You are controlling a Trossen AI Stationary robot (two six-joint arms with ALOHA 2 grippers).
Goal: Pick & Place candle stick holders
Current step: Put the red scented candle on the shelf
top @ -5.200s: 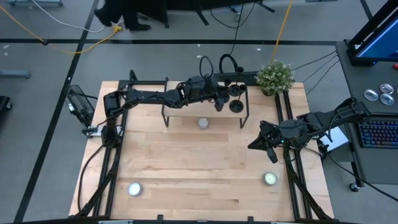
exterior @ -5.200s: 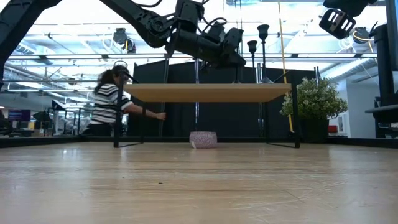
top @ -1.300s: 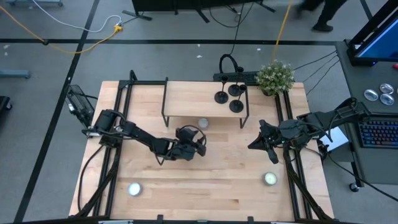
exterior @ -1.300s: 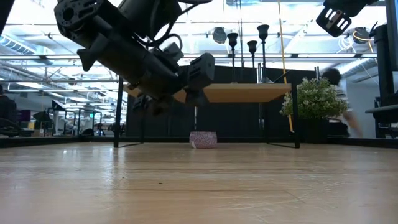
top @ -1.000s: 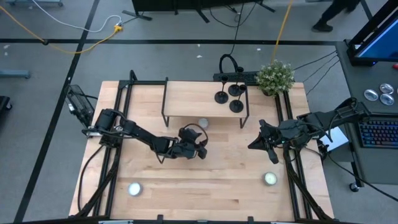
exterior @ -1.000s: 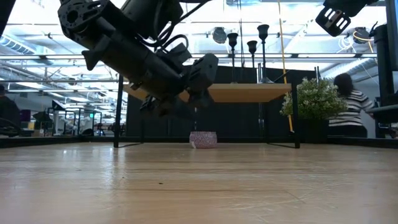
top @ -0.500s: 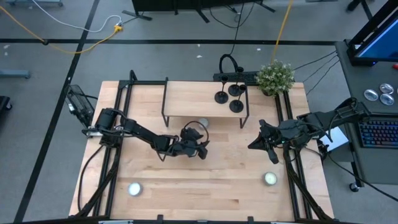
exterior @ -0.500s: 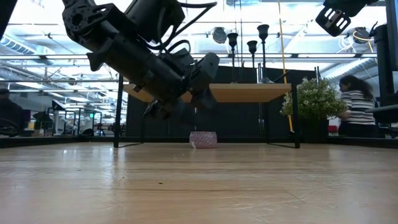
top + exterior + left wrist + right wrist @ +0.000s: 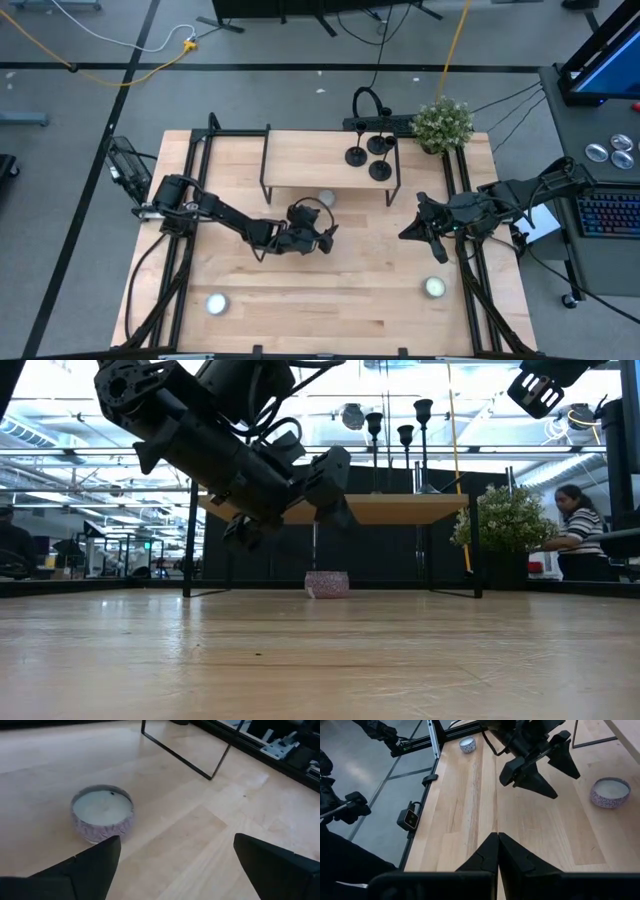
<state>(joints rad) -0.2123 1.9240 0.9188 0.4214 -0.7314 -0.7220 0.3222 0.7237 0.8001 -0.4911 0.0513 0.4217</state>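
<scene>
the wooden bench (image 9: 330, 290) is bounded left and right by black frame rails; its front half is bare wood apart from two white tealights near the front corners, one at the front left (image 9: 215, 304) and one at the front right (image 9: 434, 288). a raised wooden shelf (image 9: 310, 160) on thin black legs spans the rear of the bench, with open floor beneath it. a small potted plant (image 9: 442, 122) stands at the rear right corner of the bench.

the three candle stick holders (image 9: 368, 156) stand in a close cluster on the right end of the shelf, near its rear and right edges. each is black, with a round flat base, a slim upright stem and a small cup on top; in the low view their stems and cups (image 9: 405, 435) rise above the shelf line.

the left gripper (image 9: 322, 238) hangs above the middle of the bench, just in front of the shelf's front edge, jaws released and spread wide, holding nothing. a lavender-patterned candle bowl (image 9: 102, 813) with white wax sits on the bench under the shelf's front edge, just beyond the jaws and not touched by them.

the right gripper (image 9: 412, 232) waits over the right side of the bench near the right rail, jaws clenched together and empty.

a person (image 9: 574, 532) is in the room beyond the bench.
</scene>
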